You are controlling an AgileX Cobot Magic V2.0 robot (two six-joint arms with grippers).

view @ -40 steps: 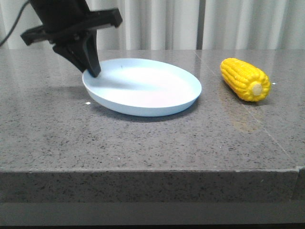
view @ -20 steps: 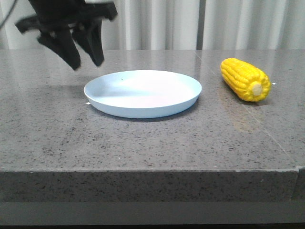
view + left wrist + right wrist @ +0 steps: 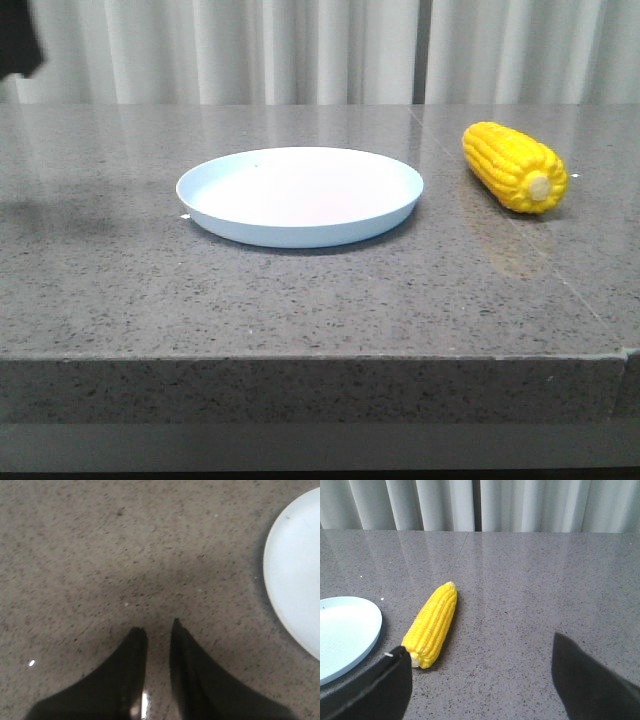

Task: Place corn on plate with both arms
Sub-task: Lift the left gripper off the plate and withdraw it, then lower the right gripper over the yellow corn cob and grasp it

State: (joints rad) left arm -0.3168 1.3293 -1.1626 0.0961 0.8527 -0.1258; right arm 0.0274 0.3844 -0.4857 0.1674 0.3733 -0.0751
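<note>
Grey speckled stone table [image 3: 300, 300]: plate [image 3: 300, 195] left of corn [image 3: 513, 165], well apart.

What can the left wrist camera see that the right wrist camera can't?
Only the left wrist view shows the left gripper, its two black fingers nearly closed with a thin gap, over bare table. Only the right wrist view shows the corn, the curtains, and the right gripper with fingers spread wide. Both show the grey speckled table and an edge of the pale blue plate.
</note>
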